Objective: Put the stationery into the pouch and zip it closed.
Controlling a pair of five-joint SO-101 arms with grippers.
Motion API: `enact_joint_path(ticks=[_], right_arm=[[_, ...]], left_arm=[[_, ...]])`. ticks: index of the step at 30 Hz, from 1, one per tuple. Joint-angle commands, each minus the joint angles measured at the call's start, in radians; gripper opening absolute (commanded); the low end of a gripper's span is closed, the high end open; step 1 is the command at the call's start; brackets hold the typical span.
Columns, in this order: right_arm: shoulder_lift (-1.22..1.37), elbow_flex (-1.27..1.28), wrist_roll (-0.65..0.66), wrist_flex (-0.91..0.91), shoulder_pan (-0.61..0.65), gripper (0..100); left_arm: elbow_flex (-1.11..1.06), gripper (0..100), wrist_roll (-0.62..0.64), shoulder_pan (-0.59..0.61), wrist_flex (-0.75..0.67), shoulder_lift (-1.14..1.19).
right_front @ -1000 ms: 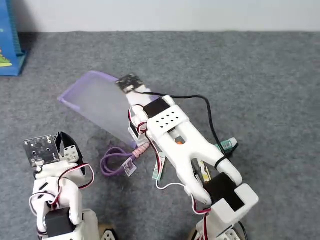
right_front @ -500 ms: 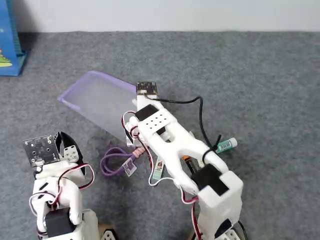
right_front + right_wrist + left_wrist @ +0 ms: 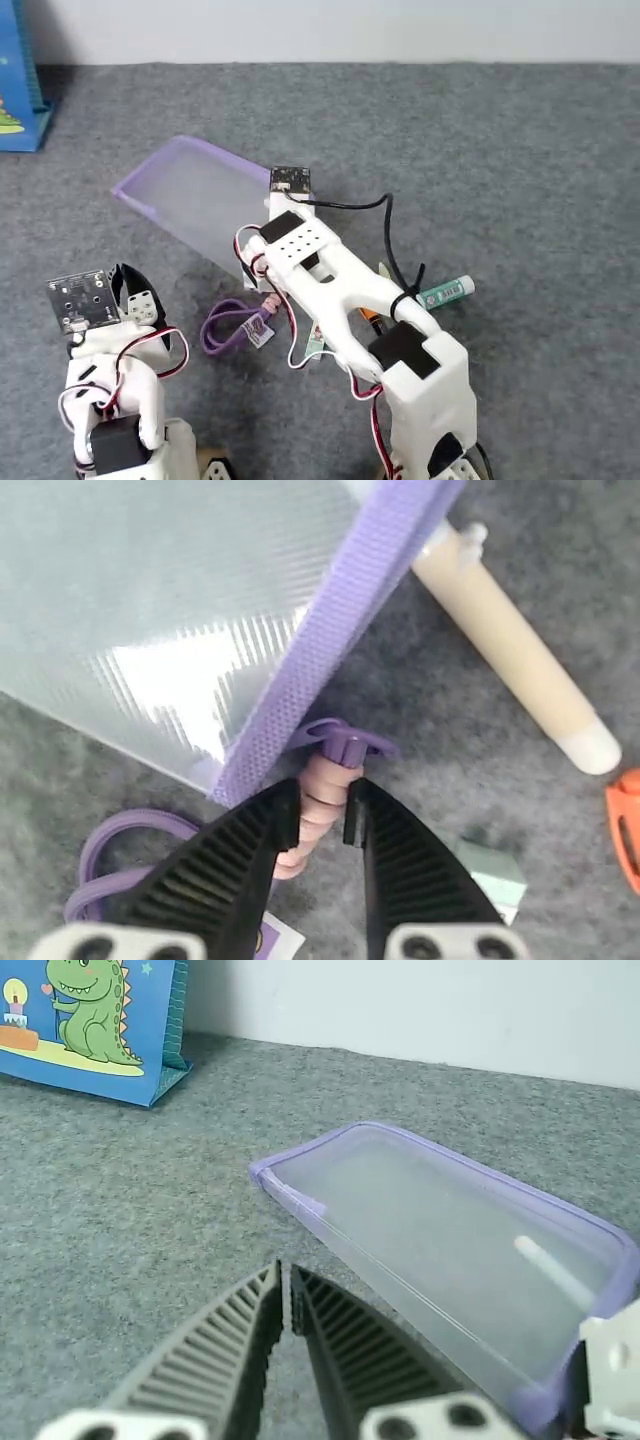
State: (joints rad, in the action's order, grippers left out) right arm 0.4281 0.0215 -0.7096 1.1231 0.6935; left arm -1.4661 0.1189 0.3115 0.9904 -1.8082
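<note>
The translucent pouch (image 3: 190,195) with a purple zip edge lies flat left of centre. My right gripper (image 3: 320,815) is at its near right corner, part open around the pink zipper pull (image 3: 312,798) that hangs from the purple slider (image 3: 345,745). A cream pen (image 3: 510,650) lies on the carpet just outside the pouch (image 3: 150,600). A green-capped stick (image 3: 447,291) and an orange item (image 3: 368,318) lie beside the right arm. My left gripper (image 3: 287,1290) is shut with nothing in it, short of the pouch (image 3: 440,1250), in which a white stick (image 3: 555,1270) shows.
A purple cord loop (image 3: 225,328) with tags lies near the pouch's near corner. A blue dinosaur gift bag (image 3: 90,1020) stands at the far left by the wall. Grey carpet (image 3: 520,150) stretches open to the right and back.
The right arm has swung leftward and drawn in over the pouch's near corner, uncovering the green-capped stick. The pouch has shifted slightly. The left arm has kept still.
</note>
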Motion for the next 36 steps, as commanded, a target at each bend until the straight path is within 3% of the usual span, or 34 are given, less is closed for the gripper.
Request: enact_joint_path(ticks=[1,7,11,16,20,29,32,36], right_arm=[[0.030,-0.035,-0.011,-0.012,0.028,11.3],[0.058,-0.037,-0.011,0.016,0.054,24.0],[0.056,-0.038,-0.011,0.015,0.061,17.7],[0.054,-0.038,-0.006,0.025,0.056,1.8],[0.025,-0.075,0.005,0.131,0.051,1.2],[-0.203,-0.101,0.419,0.231,-0.007,0.9],[-0.263,-0.101,0.474,0.229,-0.035,0.9],[-0.340,-0.103,0.517,0.222,-0.042,0.9]], left_arm=[[0.007,2,-0.003,0.008,0.003,-0.012],[0.007,2,-0.003,0.008,0.003,-0.012],[0.007,2,-0.005,0.008,0.003,-0.012],[0.007,2,-0.005,0.008,0.005,-0.012],[-0.002,2,-0.005,0.008,0.003,-0.012],[0.005,3,-0.005,0.008,0.003,-0.012],[0.010,10,0.012,0.008,0.003,-0.012],[0.018,22,0.141,0.008,0.003,-0.012]])
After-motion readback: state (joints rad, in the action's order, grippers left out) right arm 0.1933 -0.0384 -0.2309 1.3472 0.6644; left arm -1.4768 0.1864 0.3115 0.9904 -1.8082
